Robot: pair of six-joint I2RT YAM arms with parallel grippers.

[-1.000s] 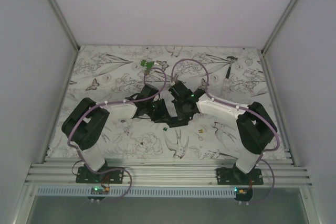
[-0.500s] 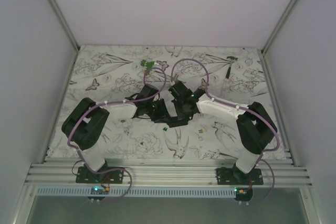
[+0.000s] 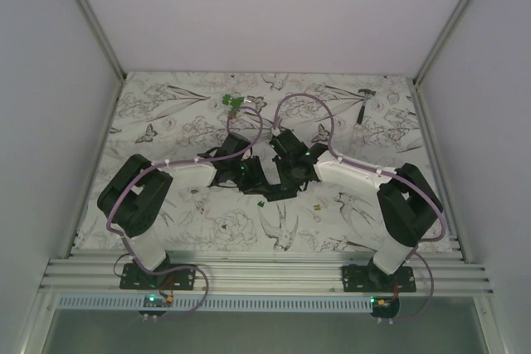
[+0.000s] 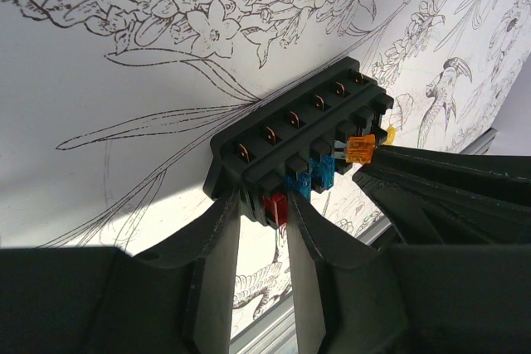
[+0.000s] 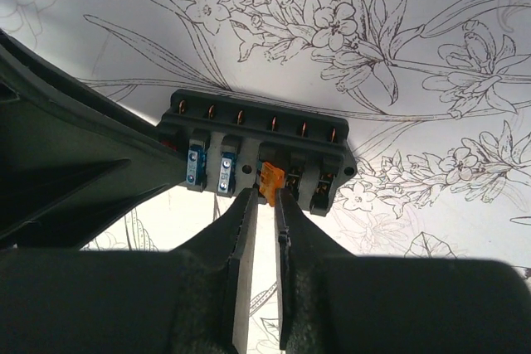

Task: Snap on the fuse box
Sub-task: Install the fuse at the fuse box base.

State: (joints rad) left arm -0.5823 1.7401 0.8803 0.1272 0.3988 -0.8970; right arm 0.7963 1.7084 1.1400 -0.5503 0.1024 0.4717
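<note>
I counted one fuse box (image 5: 253,134) and two grippers on it: the left gripper (image 4: 261,205) and the right gripper (image 5: 265,196). Along the box's top edge I made out six brass contacts (image 5: 273,124). In its slots I saw four fuses: two blue fuses (image 5: 197,165), one orange fuse (image 5: 269,178) and one red fuse (image 4: 276,206). Farther back lay one green clip piece (image 3: 233,103) and one grey tool (image 3: 363,105).

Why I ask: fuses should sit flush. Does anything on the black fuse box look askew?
The small orange fuse stands proud of the black plastic fuse box, higher than the two blue fuses; the right gripper is slightly open at it. The left gripper holds the box's end.
</note>
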